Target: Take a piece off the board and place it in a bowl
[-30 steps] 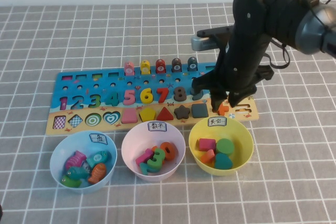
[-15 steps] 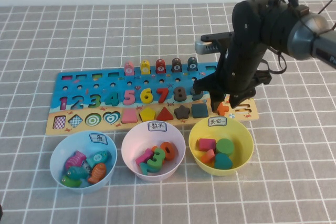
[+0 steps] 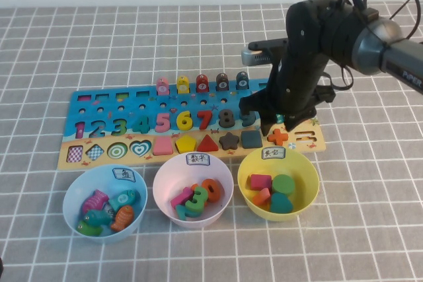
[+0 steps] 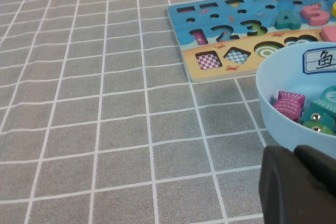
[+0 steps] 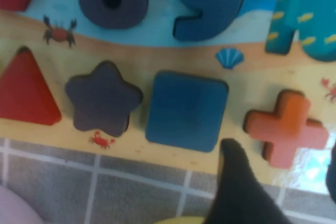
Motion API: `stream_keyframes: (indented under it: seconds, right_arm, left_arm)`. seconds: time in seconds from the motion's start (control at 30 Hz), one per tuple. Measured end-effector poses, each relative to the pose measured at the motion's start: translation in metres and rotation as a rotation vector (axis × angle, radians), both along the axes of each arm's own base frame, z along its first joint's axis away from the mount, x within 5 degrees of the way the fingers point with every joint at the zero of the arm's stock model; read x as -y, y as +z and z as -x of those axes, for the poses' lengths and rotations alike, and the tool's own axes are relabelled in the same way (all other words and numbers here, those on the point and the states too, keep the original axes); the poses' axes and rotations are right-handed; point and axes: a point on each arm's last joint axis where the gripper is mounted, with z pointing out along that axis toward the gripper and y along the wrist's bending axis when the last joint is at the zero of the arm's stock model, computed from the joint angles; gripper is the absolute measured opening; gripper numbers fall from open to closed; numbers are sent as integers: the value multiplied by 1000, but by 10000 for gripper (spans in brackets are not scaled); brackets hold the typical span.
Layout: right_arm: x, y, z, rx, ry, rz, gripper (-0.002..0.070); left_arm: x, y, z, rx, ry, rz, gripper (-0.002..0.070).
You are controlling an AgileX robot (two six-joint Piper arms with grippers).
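The orange plus-shaped piece [image 3: 278, 137] lies in its slot near the right end of the blue board [image 3: 99, 105]. My right gripper [image 3: 279, 125] hangs open just above it, one finger on either side, touching nothing. In the right wrist view the piece [image 5: 287, 127] sits beside the blue square, with one dark finger [image 5: 236, 182] in front of it. The yellow bowl [image 3: 246, 163] stands just in front of the board and holds several shape blocks. My left gripper [image 4: 299, 187] is shut and empty, low by the light blue bowl [image 4: 273, 85].
A pale pink bowl [image 3: 165, 175] with numbers and a light blue bowl [image 3: 74, 193] with fish stand in front of the board. A red triangle [image 3: 207, 143], dark star [image 3: 229, 141] and blue square [image 3: 250, 139] fill the neighbouring slots. Peg pieces [image 3: 202, 84] stand along the board's back edge.
My right gripper has come down and drawn back a little from the plus piece, which stays in its slot and now shows more fully. The left arm has not moved.
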Motion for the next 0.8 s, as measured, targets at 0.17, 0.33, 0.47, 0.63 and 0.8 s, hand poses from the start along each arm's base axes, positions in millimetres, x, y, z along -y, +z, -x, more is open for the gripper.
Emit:
stream_keyframes:
  seconds: [0.17,0.33,0.47,0.63,0.8]
  right_arm:
    - [3,3,0,-7,3,26,398]
    - [6,3,-1,-16,-2,33,424]
    - [6,3,-1,-12,-2,32,425]
    - [5,4,-3,14,-3,18,426]
    - [4,-3,-5,4,-3,24,426]
  left_arm:
    - [0,0,0,0,0,0,2]
    - [0,0,0,0,0,0,2]
    - [0,0,0,0,0,0,2]
    - [0,0,0,0,0,0,2]
    - [0,0,0,0,0,0,2]
